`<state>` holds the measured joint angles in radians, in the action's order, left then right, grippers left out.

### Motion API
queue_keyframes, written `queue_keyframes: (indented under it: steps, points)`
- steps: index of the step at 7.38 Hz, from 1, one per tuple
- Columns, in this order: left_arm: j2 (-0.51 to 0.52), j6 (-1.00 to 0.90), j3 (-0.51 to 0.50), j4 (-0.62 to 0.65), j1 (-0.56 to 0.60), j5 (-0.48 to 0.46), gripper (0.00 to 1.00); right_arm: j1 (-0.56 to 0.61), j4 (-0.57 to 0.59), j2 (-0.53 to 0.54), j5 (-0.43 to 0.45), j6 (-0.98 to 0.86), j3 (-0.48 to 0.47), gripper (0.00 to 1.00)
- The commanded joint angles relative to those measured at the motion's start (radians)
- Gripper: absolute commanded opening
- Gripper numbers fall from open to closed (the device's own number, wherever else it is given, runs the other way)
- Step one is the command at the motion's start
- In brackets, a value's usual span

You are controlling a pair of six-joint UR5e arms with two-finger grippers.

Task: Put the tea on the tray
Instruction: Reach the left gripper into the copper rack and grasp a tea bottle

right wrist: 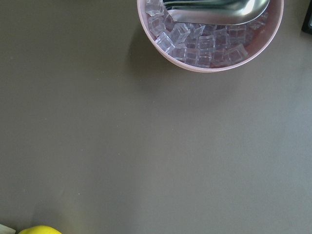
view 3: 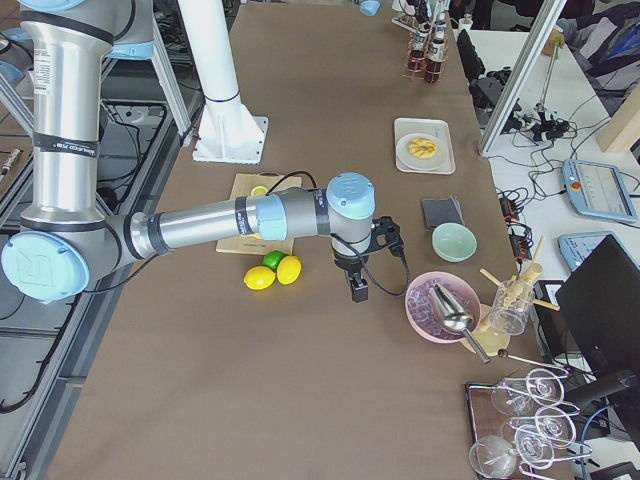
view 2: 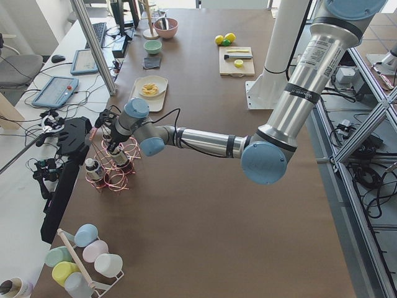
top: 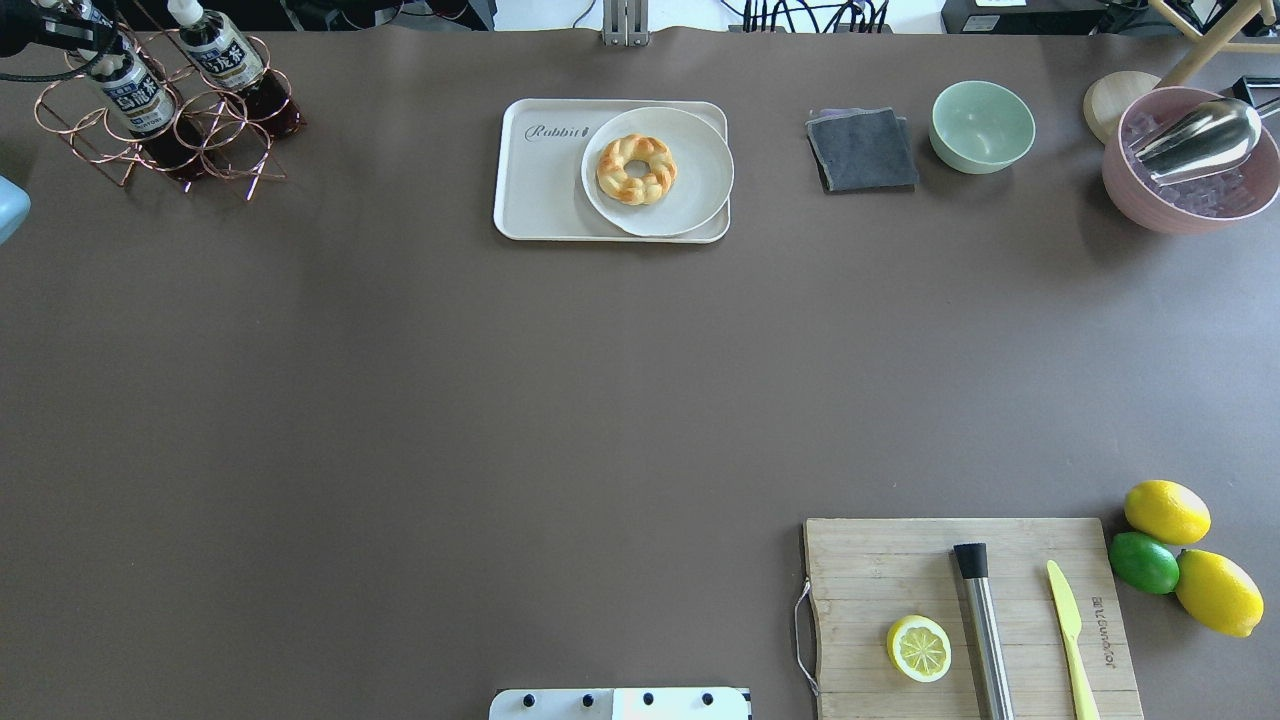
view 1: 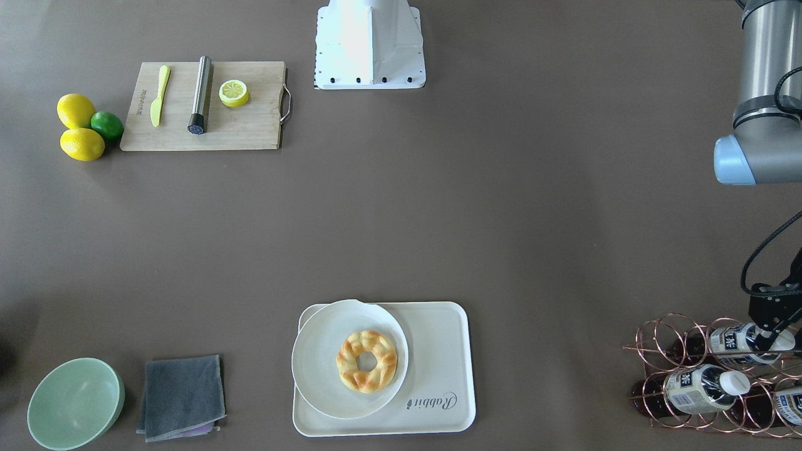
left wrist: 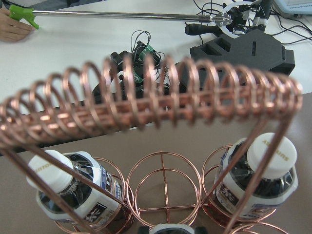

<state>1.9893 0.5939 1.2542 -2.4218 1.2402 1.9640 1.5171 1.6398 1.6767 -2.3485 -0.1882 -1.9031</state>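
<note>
Three tea bottles lie in a copper wire rack (view 1: 664,341) at the table's far-left corner. My left gripper (view 1: 769,341) is at the neck and white cap of the top tea bottle (view 1: 733,341); I cannot tell whether it is clamped. In the left wrist view two more tea bottles (left wrist: 73,195) (left wrist: 263,180) flank an empty ring, and a white cap edge (left wrist: 165,229) shows at the bottom. The cream tray (view 1: 438,376) carries a white plate (view 1: 319,376) with a doughnut (view 1: 366,361); its "Rabbit" side is bare. My right gripper (view 3: 358,290) hovers over the table; open or shut cannot be told.
A pink bowl of ice (right wrist: 209,34) with a metal scoop lies close to the right gripper. A grey cloth (view 1: 182,394) and green bowl (view 1: 75,404) sit beside the tray. A cutting board (view 1: 203,106) with tools, lemons (view 1: 78,125) and a lime lies near the robot's right.
</note>
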Motion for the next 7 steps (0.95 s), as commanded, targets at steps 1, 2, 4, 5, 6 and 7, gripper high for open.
queue_keyframes:
  steps: [1,2,4,5,6,7]
  points:
    - [0.029,-0.006,0.014,0.064,0.021,0.009,0.00,-0.002,0.000,-0.006,-0.005,0.015,-0.002,1.00]
    - [0.042,-0.009,0.042,0.117,0.047,0.013,0.00,-0.002,0.000,-0.008,-0.005,0.016,-0.001,1.00]
    - [0.058,-0.010,0.099,0.185,0.103,0.091,0.00,-0.002,0.000,-0.011,-0.003,0.016,-0.001,1.00]
    - [0.060,-0.009,0.116,0.199,0.140,0.157,0.00,-0.002,0.000,-0.011,-0.003,0.018,-0.001,1.00]
    - [0.060,-0.009,0.154,0.232,0.174,0.208,0.00,-0.002,0.000,-0.012,-0.003,0.018,-0.001,1.00]
    - [0.052,-0.011,0.201,0.287,0.192,0.243,0.00,-0.003,0.000,-0.012,-0.003,0.018,0.004,1.00]
